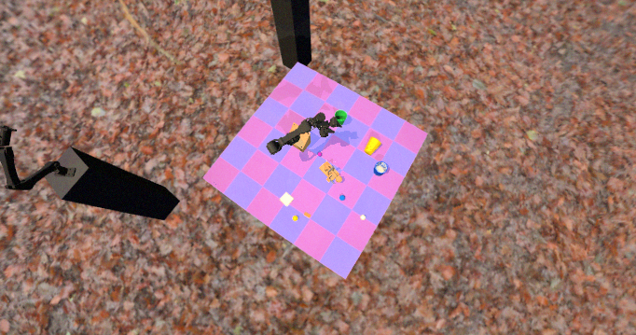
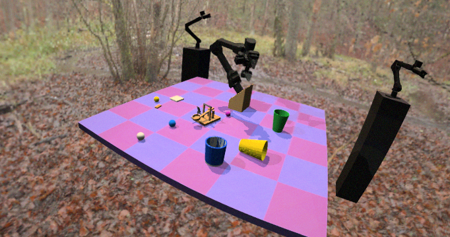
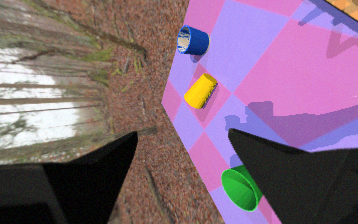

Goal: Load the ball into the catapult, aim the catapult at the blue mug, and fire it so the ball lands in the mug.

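Note:
The wooden catapult [image 1: 325, 166] [image 2: 213, 119] stands mid-table, its cup toward the blue ball; nothing shows in the cup. The blue mug [image 1: 376, 173] [image 2: 215, 152] [image 3: 197, 41] stands upright. A blue ball [image 1: 342, 197] [image 2: 172, 123], a white ball [image 1: 363, 217] [image 2: 140, 136], a yellow ball [image 1: 295, 218] [image 2: 156, 99] and a magenta ball [image 1: 319, 154] [image 2: 227, 113] lie on the table. Which ball is meant cannot be told. My gripper [image 2: 251, 70] [image 3: 184, 134] is open and empty, high above the table near the green cup's side, away from the catapult.
A green cup [image 1: 340, 116] [image 2: 280, 121] [image 3: 239, 189] stands upright; a yellow cup [image 1: 372, 146] [image 2: 253, 148] [image 3: 200, 91] lies on its side. A wooden wedge [image 1: 302, 141] [image 2: 241, 100] stands by my arm's base. A pale square [image 1: 286, 199] [image 2: 177, 98] and a small orange block [image 1: 307, 215] [image 2: 158, 106] lie near the yellow ball.

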`<state>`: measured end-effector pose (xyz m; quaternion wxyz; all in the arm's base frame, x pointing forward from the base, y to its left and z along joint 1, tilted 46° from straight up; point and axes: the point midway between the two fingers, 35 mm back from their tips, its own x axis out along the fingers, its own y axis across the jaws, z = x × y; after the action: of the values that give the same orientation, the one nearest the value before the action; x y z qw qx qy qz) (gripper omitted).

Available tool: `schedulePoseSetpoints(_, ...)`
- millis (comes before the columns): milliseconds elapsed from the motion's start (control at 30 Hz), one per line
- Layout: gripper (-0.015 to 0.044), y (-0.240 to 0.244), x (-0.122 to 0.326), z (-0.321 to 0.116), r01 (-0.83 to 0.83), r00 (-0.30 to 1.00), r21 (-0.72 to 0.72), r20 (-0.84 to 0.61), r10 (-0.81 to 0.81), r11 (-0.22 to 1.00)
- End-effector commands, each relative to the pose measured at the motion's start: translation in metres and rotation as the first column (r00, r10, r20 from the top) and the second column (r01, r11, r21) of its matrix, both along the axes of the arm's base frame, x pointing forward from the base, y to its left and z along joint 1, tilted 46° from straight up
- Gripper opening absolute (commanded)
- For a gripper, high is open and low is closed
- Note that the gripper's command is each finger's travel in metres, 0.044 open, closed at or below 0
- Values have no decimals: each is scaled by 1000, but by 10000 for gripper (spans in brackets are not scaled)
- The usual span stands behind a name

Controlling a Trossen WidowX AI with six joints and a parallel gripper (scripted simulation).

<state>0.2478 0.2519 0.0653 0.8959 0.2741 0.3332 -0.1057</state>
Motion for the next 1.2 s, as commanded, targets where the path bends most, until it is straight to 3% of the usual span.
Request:
schedulePoseSetpoints(0, 440, -19, 19, -2, 13, 999, -130, -46, -19, 991)
schedulePoseSetpoints(667, 440, -135, 74, -5, -74, 912, -588, -366, -184, 806)
schedulePoseSetpoints(1167, 440, -230, 78, 8, -323, 673, -674, -657, -340, 664)
